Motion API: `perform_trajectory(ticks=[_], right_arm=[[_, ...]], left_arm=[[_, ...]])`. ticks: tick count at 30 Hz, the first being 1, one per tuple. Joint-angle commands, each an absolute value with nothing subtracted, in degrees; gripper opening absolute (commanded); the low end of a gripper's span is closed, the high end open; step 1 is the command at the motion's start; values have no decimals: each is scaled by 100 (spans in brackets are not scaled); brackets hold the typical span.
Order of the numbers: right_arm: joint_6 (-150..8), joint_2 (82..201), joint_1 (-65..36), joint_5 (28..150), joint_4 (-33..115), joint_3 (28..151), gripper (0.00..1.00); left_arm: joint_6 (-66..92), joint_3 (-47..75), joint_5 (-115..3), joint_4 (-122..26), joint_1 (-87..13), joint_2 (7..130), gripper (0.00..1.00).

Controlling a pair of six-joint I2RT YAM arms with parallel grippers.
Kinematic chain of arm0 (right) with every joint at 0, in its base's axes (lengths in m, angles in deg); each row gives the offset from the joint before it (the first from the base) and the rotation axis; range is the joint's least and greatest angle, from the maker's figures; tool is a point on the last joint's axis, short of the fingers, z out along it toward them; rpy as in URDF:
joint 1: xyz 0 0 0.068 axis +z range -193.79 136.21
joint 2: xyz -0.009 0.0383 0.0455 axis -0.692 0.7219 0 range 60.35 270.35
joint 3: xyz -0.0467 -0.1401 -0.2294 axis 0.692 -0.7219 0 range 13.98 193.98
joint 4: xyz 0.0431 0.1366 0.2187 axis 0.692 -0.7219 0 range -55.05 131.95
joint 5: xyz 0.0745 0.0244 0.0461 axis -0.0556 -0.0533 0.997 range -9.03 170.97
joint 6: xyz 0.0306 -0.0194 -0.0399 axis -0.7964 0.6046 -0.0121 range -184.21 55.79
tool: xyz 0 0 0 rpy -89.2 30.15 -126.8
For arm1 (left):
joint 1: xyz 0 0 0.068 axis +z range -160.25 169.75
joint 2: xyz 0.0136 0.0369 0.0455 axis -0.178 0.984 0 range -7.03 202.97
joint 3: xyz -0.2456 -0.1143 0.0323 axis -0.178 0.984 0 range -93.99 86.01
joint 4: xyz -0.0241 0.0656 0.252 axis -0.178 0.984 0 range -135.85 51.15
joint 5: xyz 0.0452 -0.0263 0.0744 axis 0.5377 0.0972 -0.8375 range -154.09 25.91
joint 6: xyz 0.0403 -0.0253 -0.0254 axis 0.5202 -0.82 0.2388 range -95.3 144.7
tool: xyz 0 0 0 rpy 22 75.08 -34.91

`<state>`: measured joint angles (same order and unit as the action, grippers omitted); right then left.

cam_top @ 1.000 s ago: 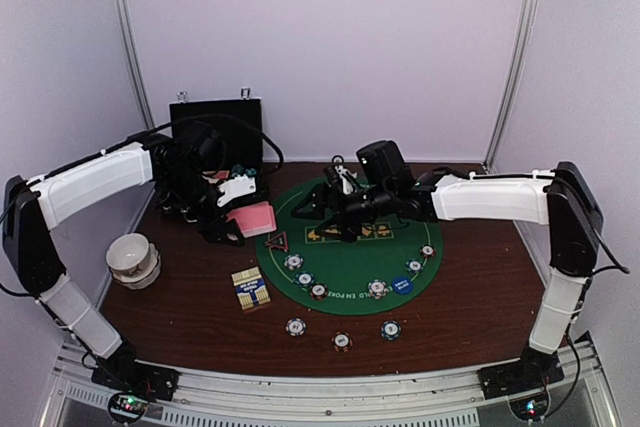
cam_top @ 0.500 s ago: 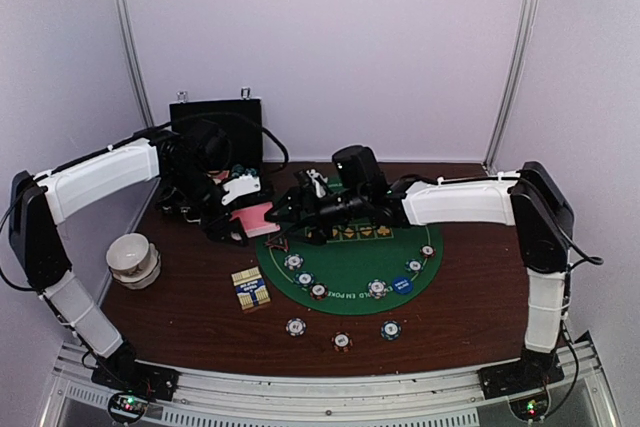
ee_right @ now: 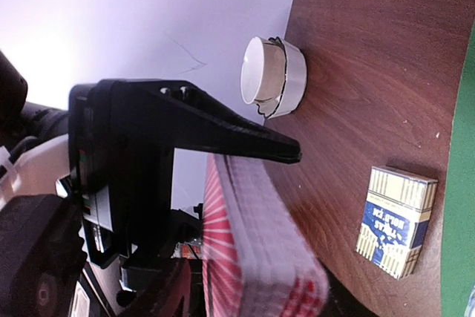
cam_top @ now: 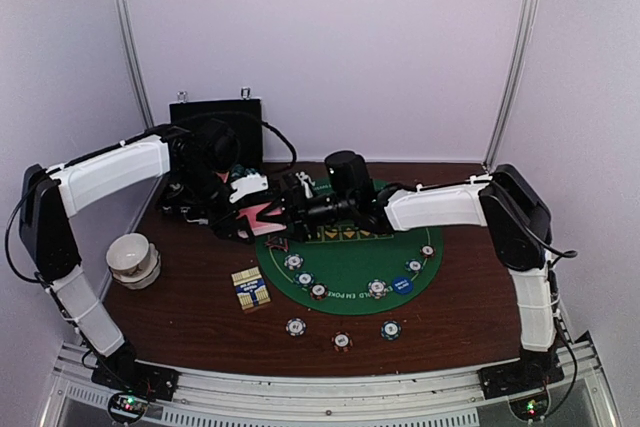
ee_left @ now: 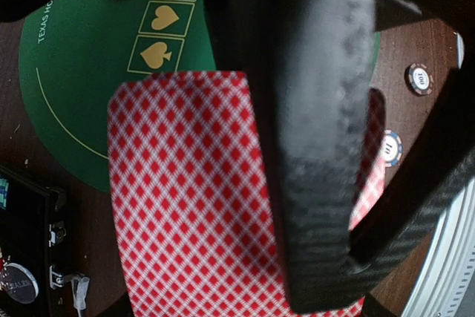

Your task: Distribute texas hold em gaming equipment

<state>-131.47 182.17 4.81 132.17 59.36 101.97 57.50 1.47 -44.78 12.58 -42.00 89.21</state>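
Observation:
My left gripper (cam_top: 245, 219) is shut on a thick deck of pink-backed cards (cam_top: 256, 215) and holds it above the left edge of the green mat (cam_top: 350, 265). In the left wrist view the deck (ee_left: 185, 198) fills the frame under a black finger (ee_left: 312, 146). My right gripper (cam_top: 280, 209) has reached the deck's free end. Its jaws stand open on either side of the deck (ee_right: 252, 250), and the upper finger (ee_right: 245, 139) lies along one face. Several striped chips (cam_top: 293, 261), a blue button (cam_top: 402, 285) and a triangle marker (cam_top: 277, 242) lie on the mat.
Three chips (cam_top: 342, 341) lie on the wood in front of the mat. A blue and yellow card box (cam_top: 250, 288) lies left of the mat, also in the right wrist view (ee_right: 397, 220). A white bowl (cam_top: 132, 257) stands at the left. A black case (cam_top: 215, 132) stands open at the back.
My right arm has swung left across the mat until its jaws reach the deck. My left gripper has carried the deck a little to the right to meet it.

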Motion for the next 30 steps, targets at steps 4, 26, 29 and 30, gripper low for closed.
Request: perform_trajectory(ticks=[4, 26, 29, 30], right_arm=[[-13657, 18393, 517, 13489, 6793, 10340, 37], [-14036, 18250, 322, 13550, 7435, 9776, 0], [-13999, 18189, 269, 13537, 7434, 9700, 0], [-13959, 18174, 244, 13531, 7379, 9688, 0]], left_arm=[[5739, -135, -4419, 1172, -4242, 9130, 0], [5504, -310, -4568, 1176, -4242, 9046, 97], [5443, -304, -4702, 1128, -4229, 8880, 98], [5448, -289, -4738, 1123, -4228, 8818, 97]])
